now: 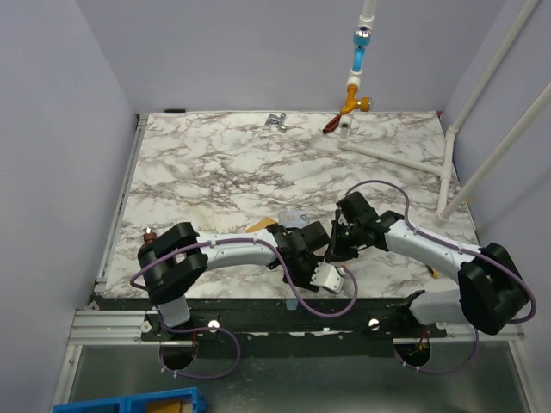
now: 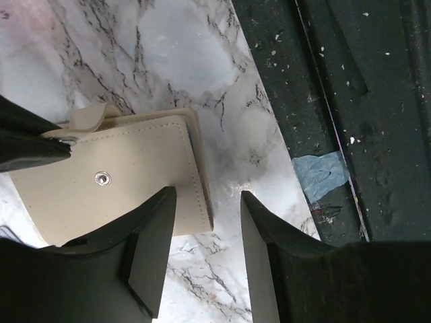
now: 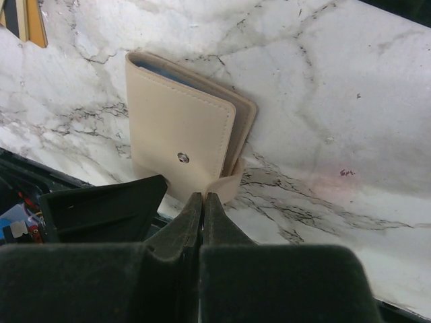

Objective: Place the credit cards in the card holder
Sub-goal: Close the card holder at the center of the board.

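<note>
The card holder (image 3: 178, 128) lies flat on the marble bench (image 1: 215, 163) close to its near edge, between the two arms, snap (image 3: 182, 157) facing up. A blue card edge (image 3: 160, 69) shows inside its mouth, on the side turned away from the right arm.

The right end effector (image 3: 203, 202) is closed, its tips meeting at the holder's near edge beside the small strap. Whether it pinches that edge or only presses on it cannot be told. The left end effector (image 2: 207, 202) stands part-open and grips nothing, with one finger over the holder's corner and the other over bare marble.

Two loose cards lie just beyond the holder, farther from the arm bases: a gold-tan card (image 1: 261, 226) and a pale grey-blue card (image 1: 294, 215). Both sit on the left arm's side, so the left arm looks the nearer one to fetch them — probably while the right steadies the holder, whose mouth faces those cards.
</note>
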Robot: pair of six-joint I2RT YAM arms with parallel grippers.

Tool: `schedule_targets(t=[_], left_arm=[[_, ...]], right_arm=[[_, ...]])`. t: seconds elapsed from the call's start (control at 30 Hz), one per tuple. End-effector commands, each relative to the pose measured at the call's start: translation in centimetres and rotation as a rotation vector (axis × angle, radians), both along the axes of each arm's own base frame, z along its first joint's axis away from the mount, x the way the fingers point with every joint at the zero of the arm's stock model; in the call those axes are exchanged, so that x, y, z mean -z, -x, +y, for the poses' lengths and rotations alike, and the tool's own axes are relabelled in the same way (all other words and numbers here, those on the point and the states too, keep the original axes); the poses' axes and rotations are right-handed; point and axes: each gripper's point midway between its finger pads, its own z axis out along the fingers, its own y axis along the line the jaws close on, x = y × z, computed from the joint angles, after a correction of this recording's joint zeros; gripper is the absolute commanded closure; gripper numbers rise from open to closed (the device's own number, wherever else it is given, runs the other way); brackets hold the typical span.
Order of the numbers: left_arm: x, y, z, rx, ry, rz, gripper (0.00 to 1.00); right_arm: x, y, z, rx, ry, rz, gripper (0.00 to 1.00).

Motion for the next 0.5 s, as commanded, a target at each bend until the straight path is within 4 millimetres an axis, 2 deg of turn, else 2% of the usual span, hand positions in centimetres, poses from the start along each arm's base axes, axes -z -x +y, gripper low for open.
schedule_targets(t=[0.0,0.47], left_arm=[[0.3,1.0,-0.5,0.058,-0.009,0.032,0.56],[1.1,0.9,0.3,0.053,-0.019,0.007,0.58]], right_arm=[[-0.7,-0.6,0.9,-0.032,-0.030,-0.006,0.99],[1.3,-2.2,2.7,0.003,-0.046,0.025,0.99]])
